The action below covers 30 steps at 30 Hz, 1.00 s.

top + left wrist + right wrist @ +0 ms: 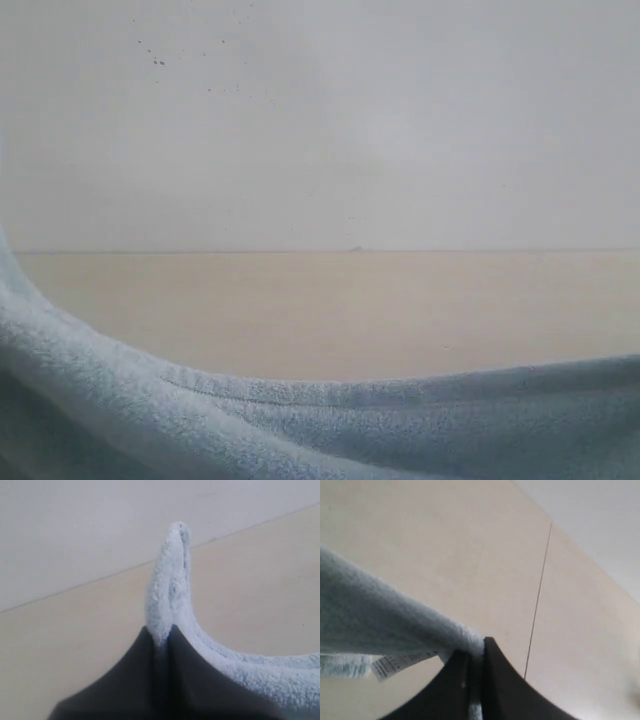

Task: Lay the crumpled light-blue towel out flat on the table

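The light-blue towel (330,425) is held up close to the exterior camera, its hemmed upper edge sagging across the bottom of that view, with the beige table (330,310) behind it. Neither gripper shows in the exterior view. My left gripper (159,632) is shut on a corner of the towel (169,587), which sticks up past the dark fingers (125,680). My right gripper (476,652) is shut on another corner of the towel (380,620), with the white tag (395,664) hanging just beside it.
A white speckled wall (330,120) rises behind the table's far edge. A thin seam (538,595) runs across the table surface in the right wrist view.
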Each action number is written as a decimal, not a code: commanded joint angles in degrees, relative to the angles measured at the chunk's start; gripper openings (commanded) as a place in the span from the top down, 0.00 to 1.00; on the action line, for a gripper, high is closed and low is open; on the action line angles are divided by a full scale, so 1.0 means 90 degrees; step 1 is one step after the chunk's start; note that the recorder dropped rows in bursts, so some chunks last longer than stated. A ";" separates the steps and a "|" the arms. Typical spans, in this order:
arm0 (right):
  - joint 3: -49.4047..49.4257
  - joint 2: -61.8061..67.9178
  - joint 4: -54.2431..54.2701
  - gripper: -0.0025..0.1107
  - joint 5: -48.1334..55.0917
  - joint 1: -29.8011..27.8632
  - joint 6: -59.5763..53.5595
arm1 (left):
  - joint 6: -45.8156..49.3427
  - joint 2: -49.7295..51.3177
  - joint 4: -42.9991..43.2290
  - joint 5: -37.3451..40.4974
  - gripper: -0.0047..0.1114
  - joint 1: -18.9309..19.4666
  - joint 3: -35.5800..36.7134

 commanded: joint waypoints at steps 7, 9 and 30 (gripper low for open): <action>-0.0915 -0.1239 0.1316 0.93 -0.0048 0.0008 -0.0621 | -0.1326 -0.2898 0.1433 0.1572 0.92 0.0020 0.0664; -0.0380 -0.0919 0.1156 0.93 -0.0048 0.0008 -0.0579 | -0.1640 -0.2582 0.1595 0.1417 0.92 0.0007 0.1373; -0.1188 0.6044 0.0184 0.93 -0.3965 -0.1840 0.0996 | -0.2278 0.4506 0.2042 -0.4100 0.92 0.0891 0.1206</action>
